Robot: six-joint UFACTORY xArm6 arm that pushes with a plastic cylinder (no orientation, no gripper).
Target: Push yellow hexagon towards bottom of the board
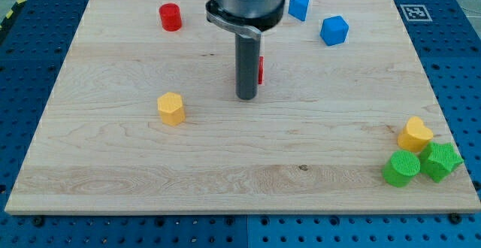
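You have nearly everything left: my tip [246,98], bare and touching nothing, stands right of the small yellow hexagon block [171,108], which sits mid-board.

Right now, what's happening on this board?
My arm is set to push the yellow hexagon toward the view's left. My tip sits near the board's middle, to the view's right of the hexagon and apart from it, so no push has begun. A red block is partly hidden just behind the rod. A red cylinder and two blue blocks sit along the top; another yellow block and two green ones cluster at the bottom right.
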